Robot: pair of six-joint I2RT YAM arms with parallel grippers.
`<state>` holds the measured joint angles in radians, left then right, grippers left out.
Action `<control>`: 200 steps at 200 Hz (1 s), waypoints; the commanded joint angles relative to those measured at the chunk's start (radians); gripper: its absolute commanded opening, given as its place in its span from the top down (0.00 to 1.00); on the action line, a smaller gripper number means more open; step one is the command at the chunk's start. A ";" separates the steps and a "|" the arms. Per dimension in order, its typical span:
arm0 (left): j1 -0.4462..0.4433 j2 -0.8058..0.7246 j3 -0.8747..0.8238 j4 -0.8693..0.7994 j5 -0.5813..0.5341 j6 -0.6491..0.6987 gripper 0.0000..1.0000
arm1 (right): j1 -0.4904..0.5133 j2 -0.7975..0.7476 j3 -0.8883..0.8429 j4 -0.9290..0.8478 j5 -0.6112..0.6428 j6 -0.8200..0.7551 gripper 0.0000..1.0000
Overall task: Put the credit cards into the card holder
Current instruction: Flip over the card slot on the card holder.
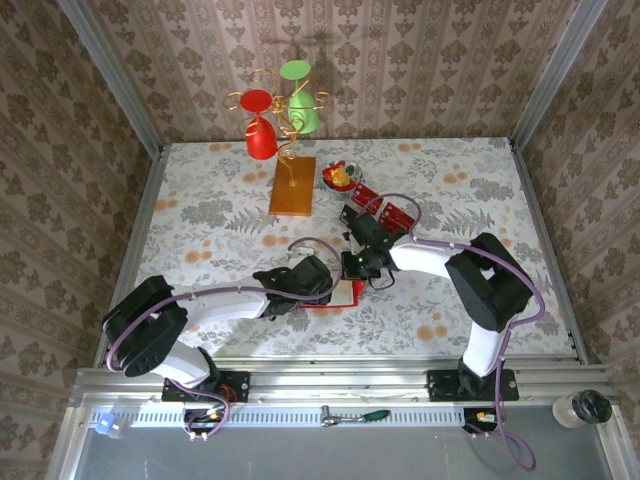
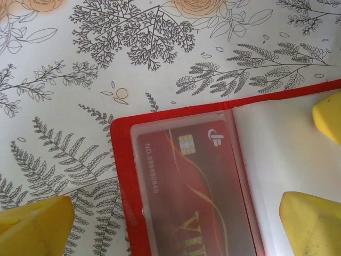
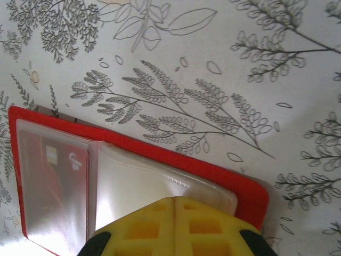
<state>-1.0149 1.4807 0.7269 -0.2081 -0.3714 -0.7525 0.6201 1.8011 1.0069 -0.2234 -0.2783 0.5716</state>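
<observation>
The table [image 1: 200, 220], covered in a flowered cloth, fills the floor of a papered booth. Both arms reach in from its near edge and meet just right of the middle. At the back stands a gold wire stand [image 1: 290, 190] on a wooden base, carrying one red cup and one green cup.

The holder [image 1: 340, 297] lies open and flat on the cloth where the arms meet, mostly hidden under them in the top view. Farther back and to the right, well apart from it, more red cards [image 1: 398, 214] lie in a loose group (how many I cannot tell).

In the left wrist view the holder [image 2: 121, 176] shows its red border, a clear pocket on one half and a pale bare half beside it. One card [image 2: 186, 192] sits inside the clear pocket, chip and gold lettering face up. The left gripper [image 2: 176, 213] is spread wide over it: one yellow finger [image 2: 34, 224] is over the cloth just outside the red border, the other over the pale half, so the pocketed card lies between them, untouched.

In the right wrist view the right gripper [image 3: 175, 224] has its yellow fingers pressed together with nothing between them, over the holder's empty clear pocket, close to its far edge. Whether the tips touch the plastic cannot be told. The card [image 3: 53, 181] lies in the other pocket, off to the side of them.
</observation>
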 commanded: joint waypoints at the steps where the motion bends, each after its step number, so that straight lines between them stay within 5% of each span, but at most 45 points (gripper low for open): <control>1: -0.011 0.021 0.020 0.020 0.012 -0.008 0.00 | 0.025 0.028 0.006 0.003 -0.025 0.004 1.00; 148: -0.025 0.071 -0.056 0.046 -0.004 -0.033 0.08 | 0.035 0.022 0.004 0.018 -0.029 0.029 0.98; 200: -0.025 0.073 -0.065 0.051 -0.003 -0.038 0.10 | 0.021 -0.049 0.016 -0.013 -0.018 0.032 0.83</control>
<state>-1.0290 1.5391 0.6804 -0.1375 -0.3637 -0.7753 0.6495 1.8050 1.0073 -0.2077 -0.2935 0.5869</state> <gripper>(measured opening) 0.903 0.110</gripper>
